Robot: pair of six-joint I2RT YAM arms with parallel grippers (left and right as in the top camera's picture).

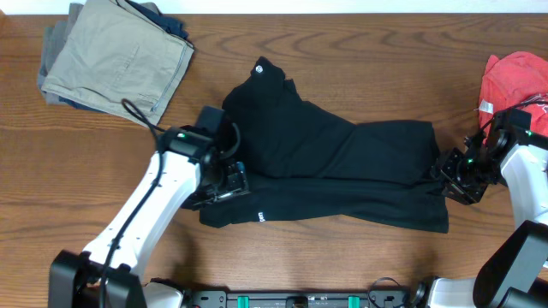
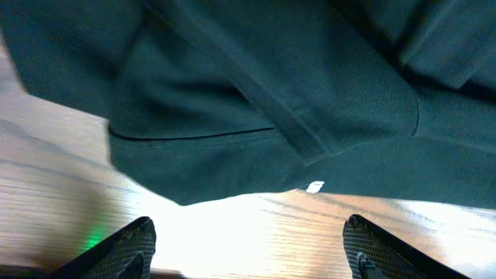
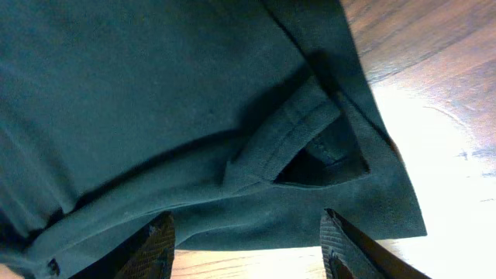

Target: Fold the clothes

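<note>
**Item: clothes (image 1: 342, 162).** Black garment, lying across the middle of the table (image 1: 342, 34), partly doubled lengthwise, with a loose flap angling up toward the far edge.

**Left gripper (image 2: 248, 225).** Sitting at the garment's left end with jaws standing apart and gripping nothing. Bare wood is showing between the fingers, and the hem is lying just beyond them.

**Right gripper (image 3: 248, 215).** Sitting at the right end, jaws likewise spread and nothing pinched. A cuff and the hem corner are lying just ahead of the tips. Whether they are brushing the cloth is hard to tell.

**Step in hand, as judged.** One fold is being laid down and let go. The next move calls for the left claw alone to close again briefly.

**Containers.** None showing.

**Bystanders.** Trousers (image 1: 116, 56) are sitting far left and a red shirt (image 1: 514, 77) far right, both well apart from the work.
</note>
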